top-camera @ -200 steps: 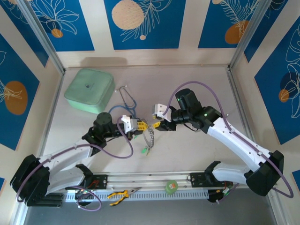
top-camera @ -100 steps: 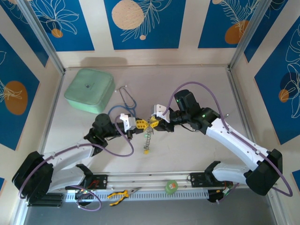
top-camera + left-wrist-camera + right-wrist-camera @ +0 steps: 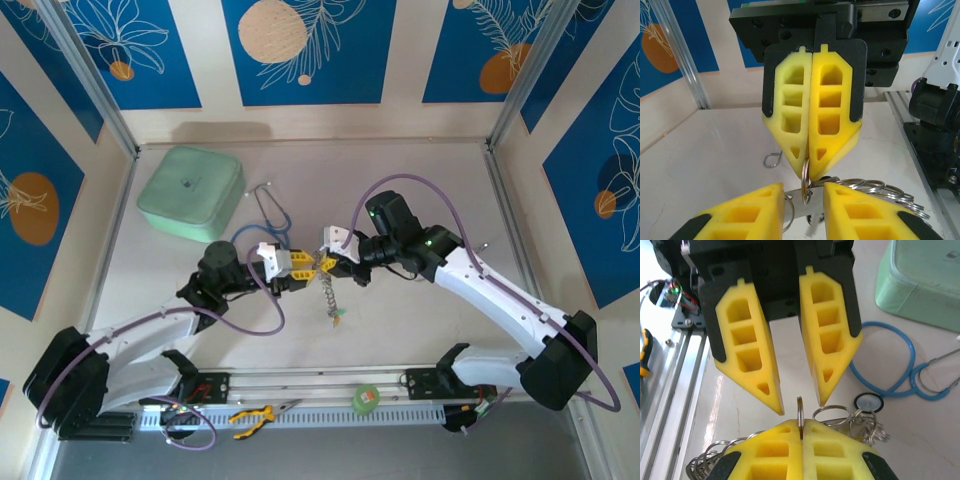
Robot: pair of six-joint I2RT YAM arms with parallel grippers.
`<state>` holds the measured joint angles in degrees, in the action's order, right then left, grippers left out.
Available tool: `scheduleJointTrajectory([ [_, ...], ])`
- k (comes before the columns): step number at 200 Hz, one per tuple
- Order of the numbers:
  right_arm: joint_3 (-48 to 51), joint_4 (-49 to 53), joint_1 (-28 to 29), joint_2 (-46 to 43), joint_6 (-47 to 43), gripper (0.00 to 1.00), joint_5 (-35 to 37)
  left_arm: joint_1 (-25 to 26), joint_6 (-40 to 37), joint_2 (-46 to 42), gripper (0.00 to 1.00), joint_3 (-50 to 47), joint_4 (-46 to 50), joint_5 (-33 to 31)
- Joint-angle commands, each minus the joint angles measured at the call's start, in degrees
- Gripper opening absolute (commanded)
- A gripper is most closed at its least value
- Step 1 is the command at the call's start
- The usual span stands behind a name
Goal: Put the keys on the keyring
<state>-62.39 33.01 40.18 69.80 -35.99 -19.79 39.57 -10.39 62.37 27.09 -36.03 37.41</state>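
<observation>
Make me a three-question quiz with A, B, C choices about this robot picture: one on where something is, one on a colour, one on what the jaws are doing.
1. Where does the pale green box sit?
A far left corner; B near right corner; C between the arms.
2. What colour is the stethoscope tubing?
A red; B blue; C black.
3. Which gripper has its jaws shut on the keyring?
A left; B right; C neither.

Answers:
1 A, it sits far back on the left.
2 B, the looped tube is blue.
3 B, the right gripper pinches the ring, while the left gripper stands open around it.
</observation>
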Motion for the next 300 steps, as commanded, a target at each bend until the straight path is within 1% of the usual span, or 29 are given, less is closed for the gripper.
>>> scheduleJointTrajectory([
  [1, -4.2, 4.6, 1.3, 0.8, -4.3, 0.0, 2.7, 0.4, -4.3, -1.3, 0.23, 3.6, 7.1, 0.1],
  [42, -7.0, 6.2, 3.5, 2.2, -6.1, 0.0, 3.9, 0.4, -6.4, -0.3, 0.18, 5.5, 11.0, 0.8],
  [82, -8.5, 6.8, 4.6, 3.2, -6.9, 0.0, 3.2, 0.4, -7.3, 0.0, 0.15, 6.3, 12.9, 1.2],
  [94, -8.5, 6.3, 4.7, 3.1, -6.8, 0.0, 2.5, 0.4, -7.4, 0.0, 0.11, 6.4, 13.2, 1.5],
  [106, -8.2, 5.3, 4.7, 2.9, -6.5, 0.0, 1.8, 0.4, -7.4, -0.1, 0.0, 6.4, 13.2, 1.7],
  [132, -5.9, 2.0, 4.1, 1.7, -5.4, 0.0, 1.5, 0.4, -6.9, -0.6, 0.0, 5.9, 12.3, 2.0],
  [135, -5.4, 1.3, 3.9, 1.4, -5.0, 0.02, 1.4, 0.4, -6.7, -0.6, 0.0, 5.8, 11.9, 2.0],
  [150, -2.4, -2.3, 2.6, -0.1, -2.5, 0.21, 0.6, 0.4, -5.1, -0.8, 0.0, 4.5, 8.4, 1.6],
  [158, -0.6, -3.9, 1.9, -0.8, -1.4, 0.28, 0.2, 0.4, -4.0, -0.9, 0.0, 3.7, 6.0, 1.4],
  [167, 1.0, -4.9, 1.3, -1.1, -0.5, 0.32, 0.4, 0.4, -2.8, -0.8, 0.0, 2.8, 3.7, 1.0],
  [179, 2.4, -5.2, 0.8, -1.2, 0.1, 0.33, 0.8, 0.4, -1.9, -0.8, 0.0, 2.1, 1.1, 0.4],
  [196, 3.8, -6.0, 0.3, -1.5, 1.1, 0.33, 0.5, 0.4, -1.2, -0.6, 0.0, 1.5, -0.9, 0.0],
  [219, 4.7, -6.4, -0.3, -1.6, 1.6, 0.3, -0.2, 0.4, -0.9, -0.5, 0.0, 1.1, -1.8, -0.1],
  [233, 4.7, -6.4, -0.5, -1.5, 1.6, 0.25, -0.8, 0.4, -0.5, -0.3, 0.0, 1.0, -2.5, -0.1],
  [260, 4.3, -7.0, -1.1, -1.6, 2.3, 0.13, -2.6, 0.4, -0.2, 0.0, 0.0, 1.0, -2.9, 0.1],
  [290, 3.9, -7.3, -1.6, -1.9, 2.5, 0.1, -5.0, 0.4, -0.3, 0.0, 0.0, 0.9, -2.7, 0.1],
  [300, 3.6, -7.1, -1.7, -1.7, 2.3, 0.05, -5.7, 0.4, -0.2, 0.1, 0.0, 1.0, -2.7, 0.2],
])
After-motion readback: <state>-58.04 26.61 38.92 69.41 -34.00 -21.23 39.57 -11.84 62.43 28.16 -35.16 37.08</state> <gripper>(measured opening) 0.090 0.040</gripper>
